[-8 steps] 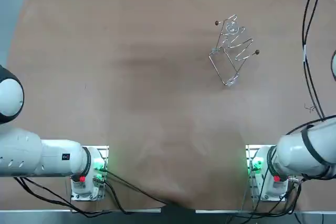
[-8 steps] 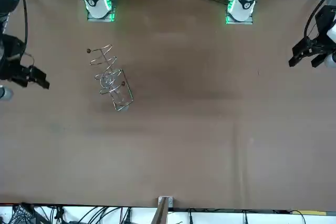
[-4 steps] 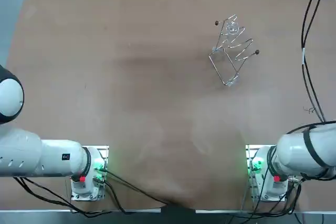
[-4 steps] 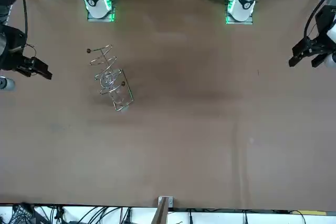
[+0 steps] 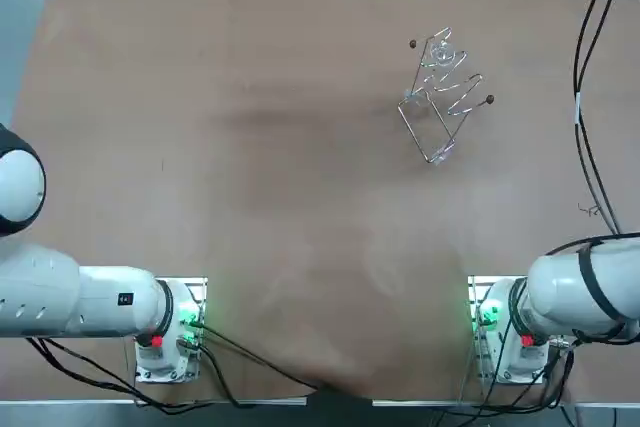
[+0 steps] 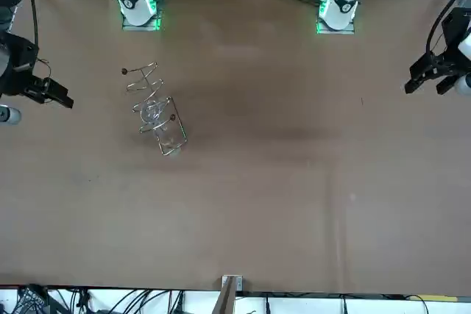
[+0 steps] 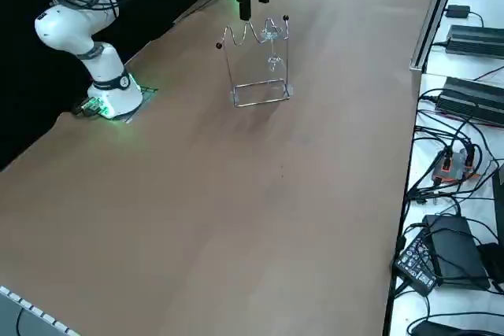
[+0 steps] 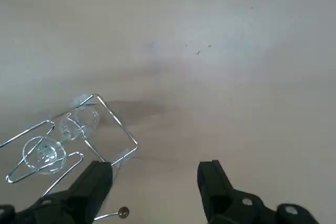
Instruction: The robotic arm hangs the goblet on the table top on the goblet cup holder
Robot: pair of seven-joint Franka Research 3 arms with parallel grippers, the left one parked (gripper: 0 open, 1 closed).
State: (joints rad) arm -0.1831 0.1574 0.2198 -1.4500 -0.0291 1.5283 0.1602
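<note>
Right wrist view shows the right gripper (image 8: pixel 155 169) with its two fingers spread wide and nothing between them, hovering above the brown table (image 8: pixel 236 51). Just beyond the fingertips, and apart from them, stands the wire goblet holder (image 8: pixel 118 121). The clear goblet (image 8: pixel 79 124) hangs upside down from the holder's looped top rail, its foot resting on the wires.

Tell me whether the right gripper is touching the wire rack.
Apart. The front view shows a stretch of table between the right gripper and the wire rack.
</note>
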